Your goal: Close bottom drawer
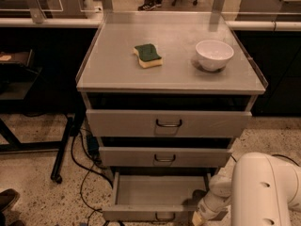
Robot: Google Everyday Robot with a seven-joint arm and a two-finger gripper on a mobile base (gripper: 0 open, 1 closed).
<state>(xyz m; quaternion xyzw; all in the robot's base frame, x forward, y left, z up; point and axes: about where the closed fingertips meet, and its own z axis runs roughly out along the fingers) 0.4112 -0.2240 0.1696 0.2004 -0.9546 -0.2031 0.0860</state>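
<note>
the bottom drawer [155, 192] is pulled well out from the foot of the grey metal cabinet, toward the near edge of the scene, so its bare grey floor shows from above. its front panel runs along the bottom of the view, with a small dark wire handle [164, 217] at its centre, just above the frame edge. the tool [198, 216] sits low at the drawer's near right corner, at the right end of the front panel and seemingly touching it. its tip looks pale and yellowish. whether it is apart or together cannot be told from here, nor whether it grips anything. the white arm [263, 192] that carries it fills the near right corner: a fat rounded link with a narrower wrist reaching left and down to the drawer.

above the open drawer is the middle drawer [141, 157], its front standing a little out with a dark gap over it. above that is the wider top drawer [122, 122], also with a dark gap over it. each has a wire handle at its centre. the counter [117, 69] on top of the cabinet carries a green and yellow sponge [148, 55] left of centre and a white bowl [214, 54] to the right, well apart from each other. on the speckled floor [28, 173] left of the cabinet, dark cables [81, 173] trail near a black table leg [63, 149].
</note>
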